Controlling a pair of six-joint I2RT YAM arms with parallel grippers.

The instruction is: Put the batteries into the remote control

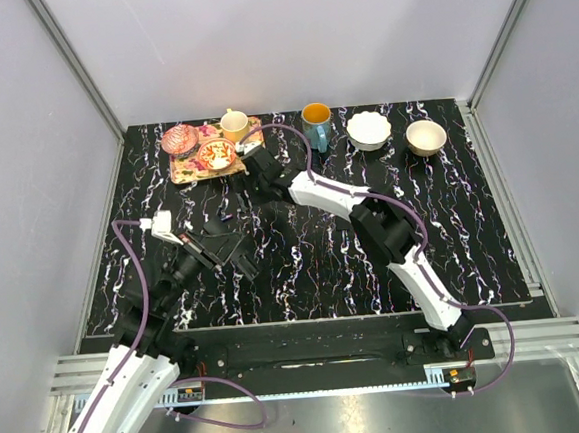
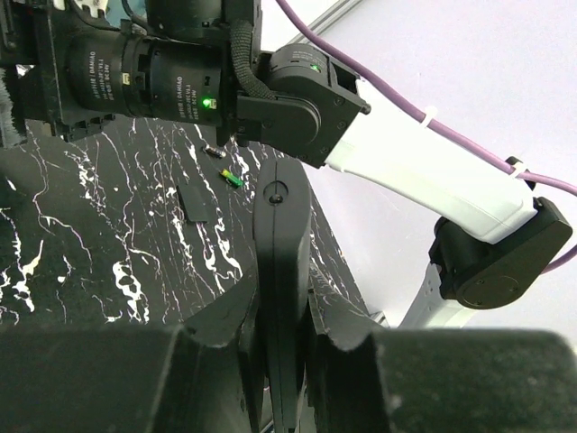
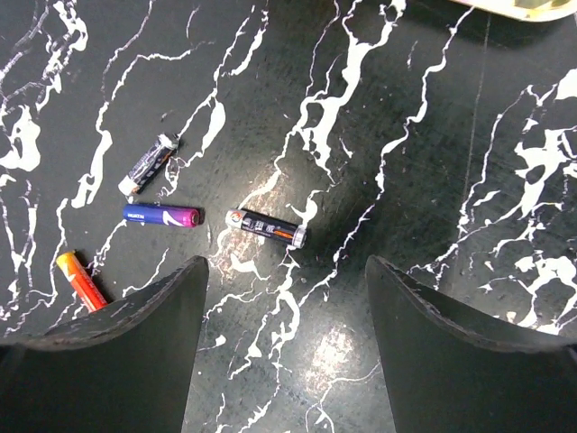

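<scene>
I am hovering my open right gripper over the black battery, its axis lying finger to finger.

overhead overview; both wrist views toward batteries

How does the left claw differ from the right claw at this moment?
The left claw is shut on the black remote; the right claw is open and holds nothing. The left claw points across the table; the right claw points down above a black battery. Both claws are black.
</scene>
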